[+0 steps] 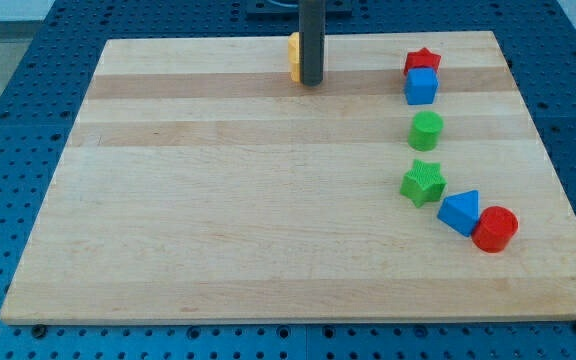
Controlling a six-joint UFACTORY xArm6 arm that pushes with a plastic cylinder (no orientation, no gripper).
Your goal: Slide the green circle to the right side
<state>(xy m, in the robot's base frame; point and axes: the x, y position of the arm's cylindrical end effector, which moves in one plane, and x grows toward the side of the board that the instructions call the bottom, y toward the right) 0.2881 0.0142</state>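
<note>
My tip (311, 82) touches the yellow block (293, 56); green circle (427, 130) well apart.

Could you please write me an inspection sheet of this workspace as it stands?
Surface: wooden board, lying on a blue perforated table.
Job's things: green circle in the view's right half, just below the blue cube.
Clutter: red star above the blue cube; green star; blue triangle touching the red cylinder; yellow block, partly hidden behind the rod.
Pincer: none fitted; my tip rests near the view's top, beside the yellow block and well left of the green circle.
Cables: nothing seen.
Surroundings: grey floor and a red object seen beyond the table.
</note>
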